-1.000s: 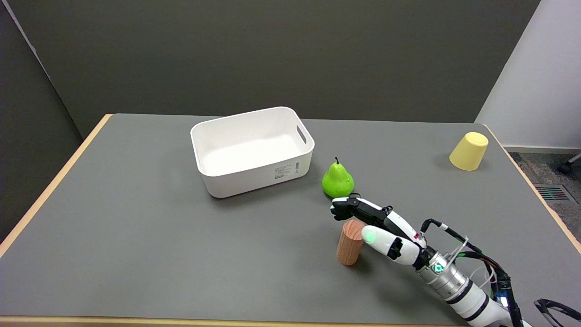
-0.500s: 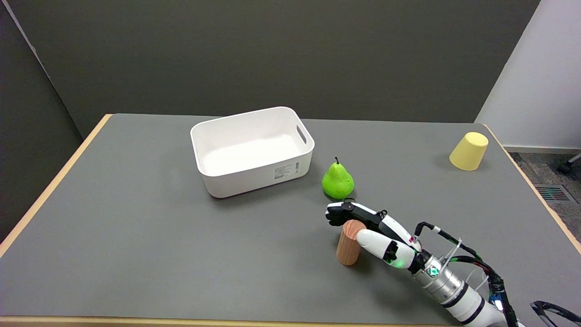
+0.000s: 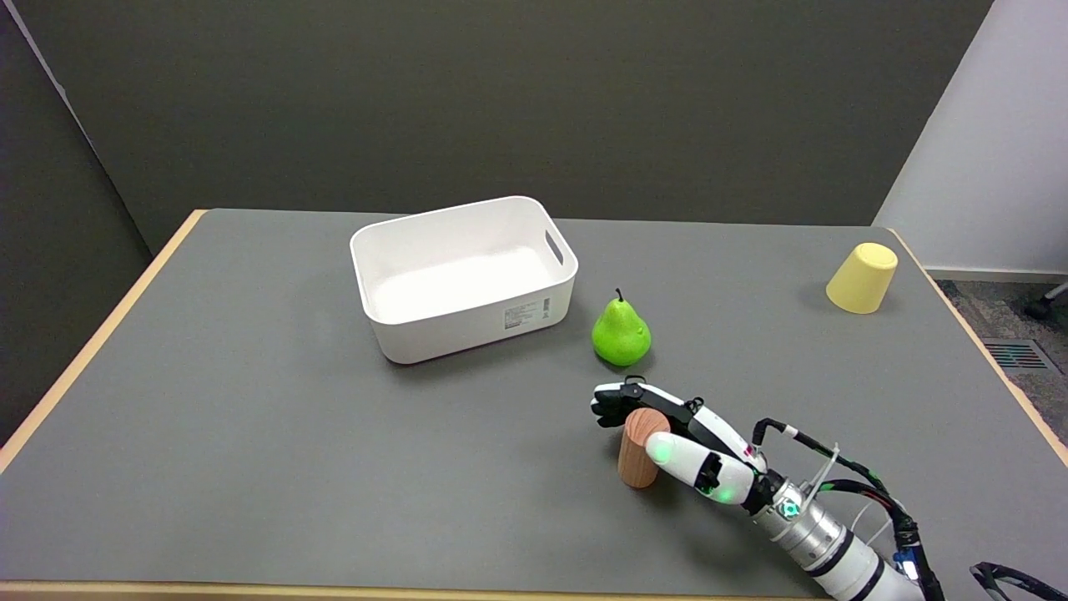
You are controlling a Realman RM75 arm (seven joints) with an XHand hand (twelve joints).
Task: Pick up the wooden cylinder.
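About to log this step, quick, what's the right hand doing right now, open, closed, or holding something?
Right hand: open, fingers behind the wooden cylinder and thumb in front; it stands on the table, not yet gripped.

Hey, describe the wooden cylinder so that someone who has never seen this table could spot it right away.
Start at the white plastic bin in the middle of the grey table, then move to the green pear just right of it. Nearer the table's front edge than the pear stands a short wooden cylinder, upright, with the robot's right hand around its top. It is the only tan, wood-grained piece here.
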